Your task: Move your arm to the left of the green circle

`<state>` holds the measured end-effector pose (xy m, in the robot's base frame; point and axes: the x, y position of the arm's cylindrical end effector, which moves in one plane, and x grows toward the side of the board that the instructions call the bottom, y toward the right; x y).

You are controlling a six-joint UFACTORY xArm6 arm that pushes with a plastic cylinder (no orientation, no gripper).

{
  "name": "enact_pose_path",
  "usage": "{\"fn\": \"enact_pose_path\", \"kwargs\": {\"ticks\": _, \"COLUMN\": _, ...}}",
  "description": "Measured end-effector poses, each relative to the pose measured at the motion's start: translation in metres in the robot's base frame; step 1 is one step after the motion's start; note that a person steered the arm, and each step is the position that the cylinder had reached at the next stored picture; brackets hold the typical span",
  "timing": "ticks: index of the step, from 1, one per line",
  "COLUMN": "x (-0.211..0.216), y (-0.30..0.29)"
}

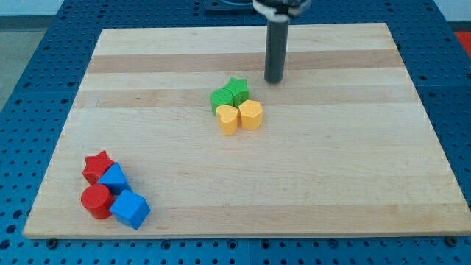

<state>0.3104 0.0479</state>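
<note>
The green circle (pixel 221 100) sits near the board's middle, touching a green star (pixel 237 90) on its right. A yellow heart (pixel 228 118) and a yellow hexagon (pixel 251 115) lie just below the two green blocks. My tip (pixel 274 79) rests on the board above and to the right of this cluster, right of the green star and apart from it.
At the view's bottom left lies a second cluster: a red star (pixel 97 165), a blue block (pixel 114 179), a red cylinder (pixel 96 201) and a blue cube (pixel 130 210). The wooden board (pixel 353 169) lies on a blue perforated table.
</note>
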Motion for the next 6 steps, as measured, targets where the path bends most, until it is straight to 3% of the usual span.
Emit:
{"fn": "enact_pose_path", "kwargs": {"ticks": 1, "x": -0.028, "y": -0.051}}
{"fn": "enact_pose_path", "kwargs": {"ticks": 3, "x": 0.026, "y": -0.201}}
{"fn": "enact_pose_path", "kwargs": {"ticks": 4, "x": 0.099, "y": -0.195}}
{"fn": "enact_pose_path", "kwargs": {"ticks": 6, "x": 0.119, "y": -0.163}}
